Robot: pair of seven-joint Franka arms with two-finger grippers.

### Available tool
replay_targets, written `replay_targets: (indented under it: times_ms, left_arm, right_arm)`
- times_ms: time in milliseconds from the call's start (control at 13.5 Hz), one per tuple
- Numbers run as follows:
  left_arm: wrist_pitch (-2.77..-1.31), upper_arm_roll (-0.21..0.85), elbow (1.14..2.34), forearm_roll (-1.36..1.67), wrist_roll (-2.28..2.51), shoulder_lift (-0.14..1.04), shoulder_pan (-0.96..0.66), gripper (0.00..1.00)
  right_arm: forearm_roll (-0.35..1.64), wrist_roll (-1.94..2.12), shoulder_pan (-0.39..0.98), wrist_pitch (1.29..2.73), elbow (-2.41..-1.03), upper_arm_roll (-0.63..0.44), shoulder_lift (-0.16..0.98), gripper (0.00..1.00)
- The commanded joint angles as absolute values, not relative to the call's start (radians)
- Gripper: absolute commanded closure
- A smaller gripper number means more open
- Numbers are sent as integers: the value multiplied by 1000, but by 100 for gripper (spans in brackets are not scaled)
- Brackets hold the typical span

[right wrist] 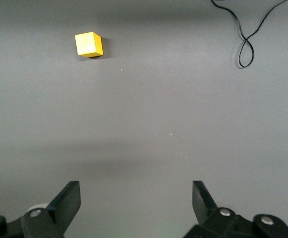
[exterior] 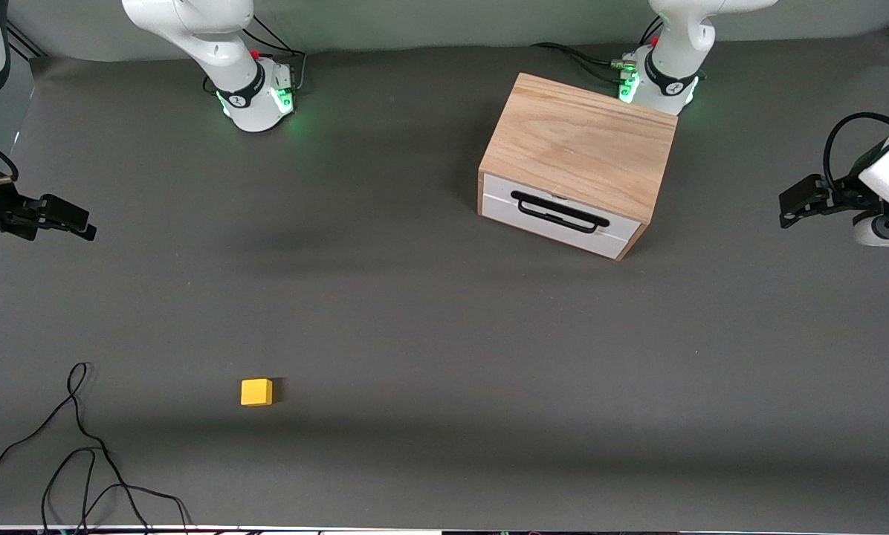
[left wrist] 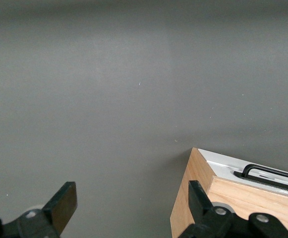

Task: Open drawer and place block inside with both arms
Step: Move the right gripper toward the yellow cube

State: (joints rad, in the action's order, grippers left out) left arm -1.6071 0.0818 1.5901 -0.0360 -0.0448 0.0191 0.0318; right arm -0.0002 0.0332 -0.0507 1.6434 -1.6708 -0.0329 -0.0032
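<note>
Scene: grey table point(exterior: 430, 312), both arms parked at the table's ends, neither one touching a task obj.

Cabinet point(exterior: 582, 141): light wood box, sitting on the table near the left arm's base point(exterior: 656, 82), turned at a slight angle to the table edge. The drawer point(exterior: 560, 215) is sitting fully closed, white front flush w/ the cabinet, black bar handle point(exterior: 560, 212) facing the front camera.

The block point(exterior: 256, 391): yellow-orange cube, resting flat on the table, well apart from the cabinet, nearer to the front camera and toward the right arm's end. Nothing is touching it.

Left gripper point(exterior: 790, 212): hanging over the left arm's end of the table, beside the cabinet but apart from it. In the left wrist view its fingers point(left wrist: 64, 203) are standing wide apart w/ nothing between them; a cabinet corner and part of the drawer front are showing below.

Right gripper point(exterior: 80, 223): hanging over the right arm's end of the table. Fingers point(right wrist: 69, 198) are spread wide, holding nothing; the block is showing farther off on bare table.

Misc: a loose black cable point(exterior: 80, 453) is lying on the table near the front camera, toward the right arm's end, near the block but not touching it.
</note>
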Motion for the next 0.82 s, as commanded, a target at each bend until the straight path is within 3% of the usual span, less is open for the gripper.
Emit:
replay_targets:
  times_ms: [0,743]
  left_arm:
    - [-1621,77,1605,-40,-61,8,26,0]
    - [-1620,78,1606,-40,-61,8,26,0]
  right_arm:
    - [-21,54,-49,1626,-1667,-34,-18,0]
    - [-20,48,-48,1623,-1671,-29,-29,0]
